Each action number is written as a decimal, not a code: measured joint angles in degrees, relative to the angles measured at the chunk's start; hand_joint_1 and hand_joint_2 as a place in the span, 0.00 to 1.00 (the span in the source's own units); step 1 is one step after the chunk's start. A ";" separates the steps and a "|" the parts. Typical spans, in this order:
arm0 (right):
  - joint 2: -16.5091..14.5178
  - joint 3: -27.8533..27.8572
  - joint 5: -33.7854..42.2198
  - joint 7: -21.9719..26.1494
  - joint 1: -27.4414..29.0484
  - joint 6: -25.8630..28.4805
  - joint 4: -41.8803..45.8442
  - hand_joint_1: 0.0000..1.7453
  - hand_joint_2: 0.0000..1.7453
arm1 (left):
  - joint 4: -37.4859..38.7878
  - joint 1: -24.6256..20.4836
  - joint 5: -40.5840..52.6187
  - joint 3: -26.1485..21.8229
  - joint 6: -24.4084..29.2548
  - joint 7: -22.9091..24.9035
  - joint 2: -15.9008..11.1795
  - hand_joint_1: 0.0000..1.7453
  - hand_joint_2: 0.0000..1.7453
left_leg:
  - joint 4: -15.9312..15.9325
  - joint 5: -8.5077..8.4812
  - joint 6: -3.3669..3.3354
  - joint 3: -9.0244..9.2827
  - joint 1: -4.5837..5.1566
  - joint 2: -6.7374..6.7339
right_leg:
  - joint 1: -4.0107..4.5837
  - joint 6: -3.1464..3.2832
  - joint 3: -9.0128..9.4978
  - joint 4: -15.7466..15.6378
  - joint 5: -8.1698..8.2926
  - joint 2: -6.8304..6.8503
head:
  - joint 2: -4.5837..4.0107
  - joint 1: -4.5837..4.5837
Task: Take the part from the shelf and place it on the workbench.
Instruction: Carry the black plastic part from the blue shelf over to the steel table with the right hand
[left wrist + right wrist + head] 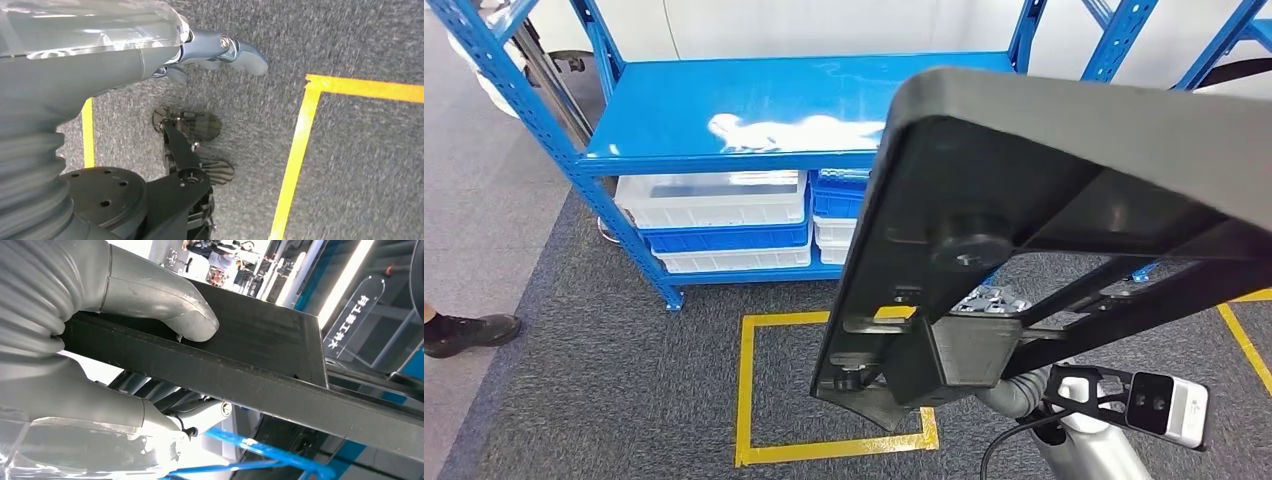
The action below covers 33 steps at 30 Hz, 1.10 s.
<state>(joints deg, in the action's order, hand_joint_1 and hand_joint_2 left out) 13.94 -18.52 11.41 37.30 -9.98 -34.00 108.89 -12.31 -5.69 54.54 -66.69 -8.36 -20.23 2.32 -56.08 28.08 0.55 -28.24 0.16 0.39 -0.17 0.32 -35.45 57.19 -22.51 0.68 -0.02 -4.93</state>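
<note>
A large flat black part point(1064, 200) with ribs and a round boss on its underside is held up close in front of the head view, tilted, and hides much of the shelf's right side. My right hand point(100, 305) grips its edge: the thumb point(190, 320) presses on one face of the part point(260, 335) and the fingers point(150, 420) are under the other. The fingers point(990, 300) peek out behind the part's lower end. My left hand point(220, 52) hangs over the carpet, holding nothing, its fingers loosely apart.
A blue metal shelf point(754, 100) stands ahead with a bare top board and white and blue bins point(714, 200) below. A yellow tape square point(744, 390) marks the grey carpet before it. A person's shoe point(469, 332) is at the left edge.
</note>
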 joint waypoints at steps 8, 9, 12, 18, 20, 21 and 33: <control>-0.16 -0.80 0.78 0.01 -0.87 2.36 -0.49 1.00 1.00 | 0.00 0.11 -0.52 -0.04 1.48 0.20 0.23 0.00 1.00 | 0.57 -3.37 -2.22 -3.11 0.13 -0.54 | -0.45 -1.51 -5.97 16.38 -9.88 -0.35 | 0.00 0.01; -0.16 -0.97 0.78 0.01 -0.84 2.43 -0.60 1.00 1.00 | 0.01 0.15 -0.73 -0.10 1.65 0.26 0.26 0.00 1.00 | 0.35 -3.65 -2.16 -3.67 0.16 -0.54 | -0.52 -1.53 -5.37 16.67 -9.84 -0.35 | 0.00 0.01; -0.17 -1.57 0.47 0.00 -0.80 2.12 -0.72 1.00 1.00 | 0.02 0.28 -1.61 -0.56 2.04 0.58 0.66 0.00 1.00 | -0.70 -4.11 -1.77 -5.07 0.20 -0.51 | -0.60 -1.22 1.78 6.56 -6.50 -0.26 | 0.00 0.01; -0.08 -3.61 -0.32 0.01 -0.97 1.96 -0.93 1.00 1.00 | 0.02 0.40 -2.52 -1.40 2.43 0.67 1.45 0.00 1.00 | -2.07 -4.29 0.03 -6.46 0.23 -0.48 | -0.24 0.83 4.24 0.73 -4.49 -0.24 | 0.00 -0.01; -0.03 -4.25 -0.32 0.01 -1.21 2.27 -1.08 1.00 1.00 | 0.02 0.40 -2.72 -1.66 2.56 0.65 1.58 0.00 1.00 | -6.39 -1.08 0.65 -8.28 0.05 -0.37 | -0.37 1.51 3.78 0.42 -3.78 -0.05 | 0.00 -0.01; -0.02 -4.50 -0.32 0.00 -1.29 2.33 -1.17 1.00 1.00 | 0.02 0.42 -2.80 -1.78 2.59 0.65 1.63 0.00 1.00 | -10.19 1.28 0.93 -9.75 -0.05 -0.34 | -0.29 1.68 3.44 0.42 -3.52 -0.01 | 0.00 -0.01; 0.00 -5.51 -2.31 0.00 -0.08 5.02 0.73 1.00 1.00 | 0.02 0.63 -3.16 -2.64 2.79 0.40 2.03 0.00 1.00 | -0.62 -1.69 -1.13 -1.96 0.21 -0.37 | -0.13 -0.28 1.06 1.13 -1.60 -0.18 | 0.00 0.00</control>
<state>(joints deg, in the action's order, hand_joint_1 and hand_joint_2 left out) 13.94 -24.04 9.10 37.30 -10.06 -28.98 109.61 -12.28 -5.07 51.38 -69.33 -5.57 -19.82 4.35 -56.71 26.40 -0.57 -30.21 0.37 0.01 -0.30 0.04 -34.39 58.32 -24.11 0.50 -0.02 -4.93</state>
